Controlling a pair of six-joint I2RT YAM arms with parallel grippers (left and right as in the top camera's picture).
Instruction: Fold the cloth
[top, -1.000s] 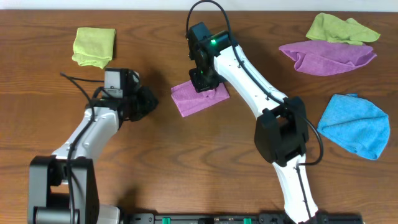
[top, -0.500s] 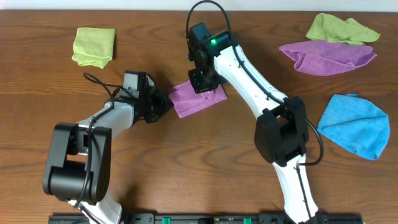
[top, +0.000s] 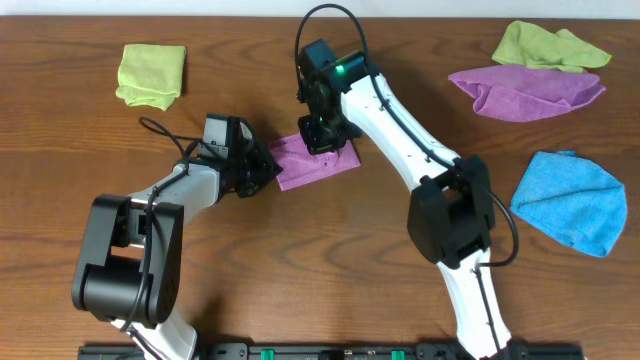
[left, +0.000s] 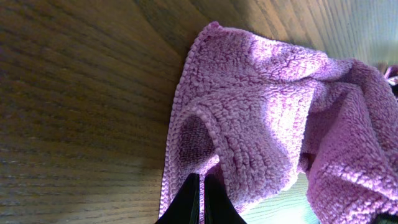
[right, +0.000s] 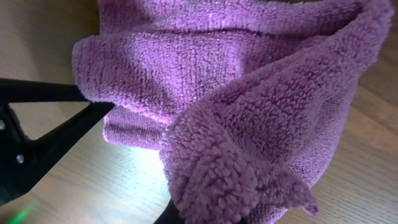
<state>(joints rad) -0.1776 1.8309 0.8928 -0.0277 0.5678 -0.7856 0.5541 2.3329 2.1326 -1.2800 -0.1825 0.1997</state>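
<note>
**A:** Which step is running?

**B:** A late one, I judge. The cloth (top: 308, 168) is lying as a small folded packet just above the middle of the overhead frame. The right gripper (top: 322, 140) is pinching a bunched fold at its upper edge, clamped on fabric.

**A:** And the left gripper (top: 266, 172)?

**B:** It is pressing shut at the packet's left hem; I cannot tell whether it is catching any fabric.

**A:** What is the next move calling for?

**B:** Probably laying that fold flat and releasing without dragging the packet.

**A:** Anything crowding it?

**B:** Only the two grippers, working close together. The lilac cloth (top: 525, 88), upper-right lime-green cloth (top: 548, 45), upper-left lime-green cloth (top: 152, 75) and blue cloth (top: 570, 200) are lying well away from the packet.
</note>
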